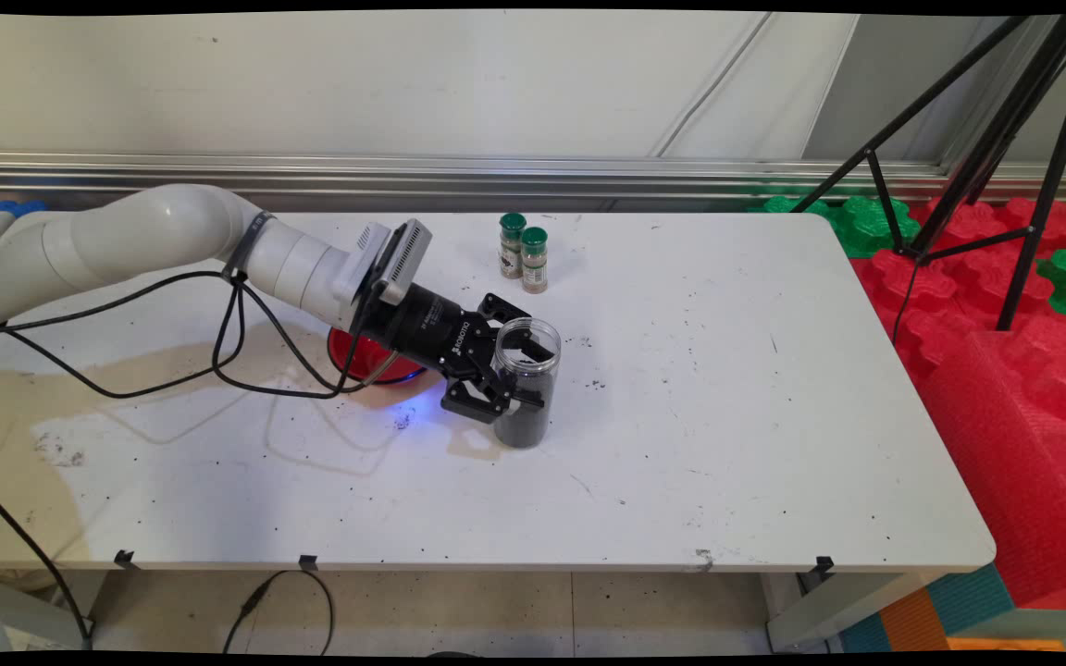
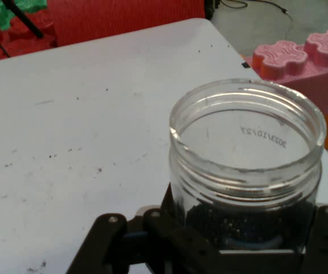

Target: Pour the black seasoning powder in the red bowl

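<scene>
A clear, lidless plastic jar (image 1: 524, 421) stands upright near the middle of the white table (image 1: 727, 416), its lower half filled with dark grains. My black gripper (image 1: 527, 375) reaches in from the left and is shut on the jar's sides, one finger in front and one behind. In the hand view the jar (image 2: 248, 142) fills the lower right, its open mouth facing the camera, with the gripper (image 2: 238, 248) linkage clasped round its middle. A red bowl (image 1: 354, 356) sits on the table just behind the wrist, partly hidden by it.
Two small spice bottles with green caps (image 1: 523, 252) stand side by side toward the table's back edge. A black tripod (image 1: 986, 157) and red and green foam blocks (image 1: 1005, 305) lie off the right side. A brownish shadow falls on the table's left part.
</scene>
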